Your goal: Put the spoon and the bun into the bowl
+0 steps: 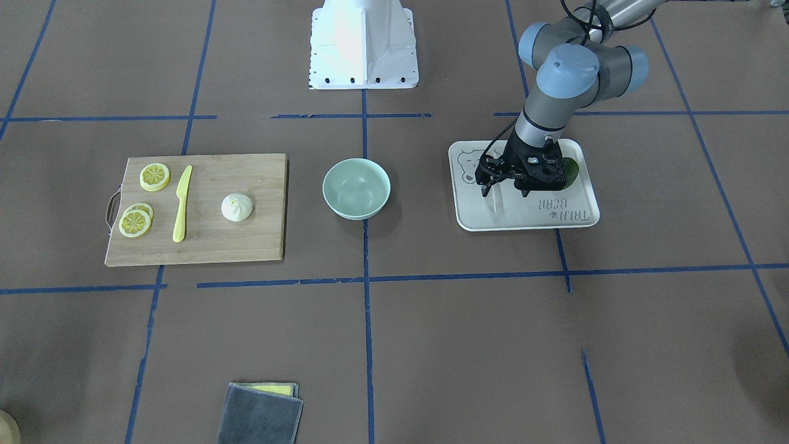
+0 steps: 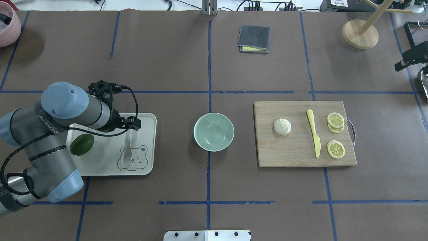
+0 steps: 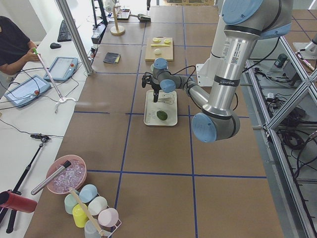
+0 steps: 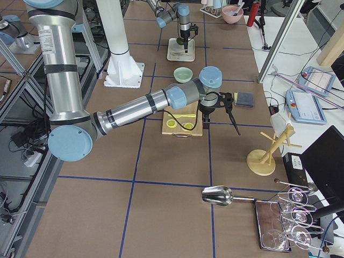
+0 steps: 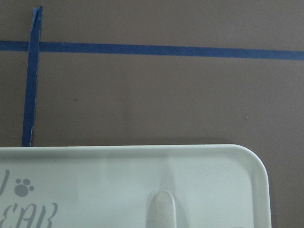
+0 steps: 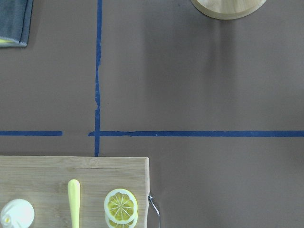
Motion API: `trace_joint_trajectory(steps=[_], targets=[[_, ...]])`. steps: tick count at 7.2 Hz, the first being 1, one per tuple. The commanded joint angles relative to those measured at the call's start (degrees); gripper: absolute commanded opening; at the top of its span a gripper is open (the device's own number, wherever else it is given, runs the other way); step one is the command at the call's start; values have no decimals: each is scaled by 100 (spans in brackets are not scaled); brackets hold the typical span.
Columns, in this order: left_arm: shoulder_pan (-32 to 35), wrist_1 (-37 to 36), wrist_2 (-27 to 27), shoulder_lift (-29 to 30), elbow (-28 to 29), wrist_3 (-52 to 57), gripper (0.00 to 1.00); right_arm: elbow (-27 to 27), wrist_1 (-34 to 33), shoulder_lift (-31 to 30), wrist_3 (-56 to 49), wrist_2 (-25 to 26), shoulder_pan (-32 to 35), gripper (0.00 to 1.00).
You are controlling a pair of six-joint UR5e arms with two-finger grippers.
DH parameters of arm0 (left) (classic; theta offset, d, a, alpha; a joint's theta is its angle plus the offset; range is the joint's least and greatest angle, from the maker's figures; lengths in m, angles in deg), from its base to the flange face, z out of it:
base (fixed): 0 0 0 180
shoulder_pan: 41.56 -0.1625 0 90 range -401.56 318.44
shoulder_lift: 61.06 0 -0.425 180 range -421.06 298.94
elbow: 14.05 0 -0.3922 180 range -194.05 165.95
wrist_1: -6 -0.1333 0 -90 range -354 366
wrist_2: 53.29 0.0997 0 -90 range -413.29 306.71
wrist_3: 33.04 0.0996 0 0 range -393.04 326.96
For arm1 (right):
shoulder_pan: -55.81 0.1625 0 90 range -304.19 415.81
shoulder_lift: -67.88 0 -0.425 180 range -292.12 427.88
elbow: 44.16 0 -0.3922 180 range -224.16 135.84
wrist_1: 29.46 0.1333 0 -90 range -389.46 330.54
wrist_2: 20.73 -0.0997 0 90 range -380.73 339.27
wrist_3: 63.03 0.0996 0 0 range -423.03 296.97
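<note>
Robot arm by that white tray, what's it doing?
The left tool is down over the spoon on the tray; whether it has gripped the spoon is unclear. The bowl sits empty mid-table. The bun lies on the cutting board, untouched. The right tool hangs beyond the board.

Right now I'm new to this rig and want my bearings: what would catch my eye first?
The left gripper hangs over the spoon, which lies on a bear-printed tray next to a green fruit. At the table's centre stands the empty mint bowl. On the far side of the bowl from the tray, the bun sits on a wooden board beside a yellow knife and lemon slices.
</note>
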Motion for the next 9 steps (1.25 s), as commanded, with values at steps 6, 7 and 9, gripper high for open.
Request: trace_joint_trajectory(steps=[6,7,9], targets=[[-204,-18,50,3,68,-294,58,-237,194,49,642,-13,-248,100],[-204,-26,50,-6,77,-303,43,-237,194,57,651,-13,-275,100],[-212,-53,41,-24,50,-294,13,-237,194,127,764,-4,-327,100]])
